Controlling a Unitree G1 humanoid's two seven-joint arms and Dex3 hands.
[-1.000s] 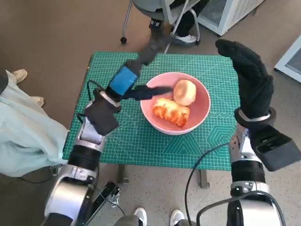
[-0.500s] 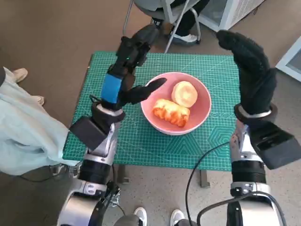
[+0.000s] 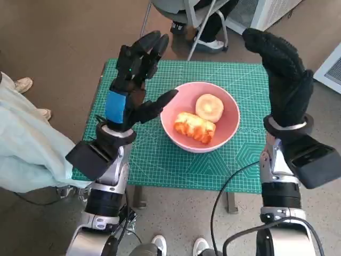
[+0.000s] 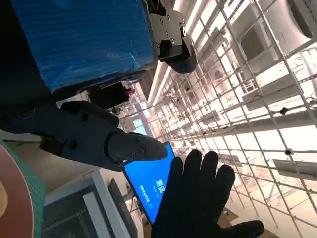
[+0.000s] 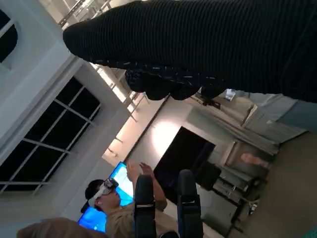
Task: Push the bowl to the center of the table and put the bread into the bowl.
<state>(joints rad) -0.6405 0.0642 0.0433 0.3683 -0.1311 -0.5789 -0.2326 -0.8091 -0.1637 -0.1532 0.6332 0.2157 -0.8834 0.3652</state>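
The pink bowl (image 3: 200, 123) sits on the green cutting mat (image 3: 160, 160) that covers the table, about midway between its left and right edges and a little nearer the far edge than the near one. Inside it lie two pieces of bread: a long glazed twist (image 3: 194, 127) on the near side and a round bun (image 3: 209, 106) just behind it, touching. The left hand (image 3: 130, 88) is raised above the mat's left part, released, fingers spread upward and holding nothing, its thumb pointing toward the bowl's left rim. The right hand (image 3: 282, 69) is lifted over the table's right edge, fingers extended, grasping nothing. Beyond the far edge stand chair legs (image 3: 197, 26).
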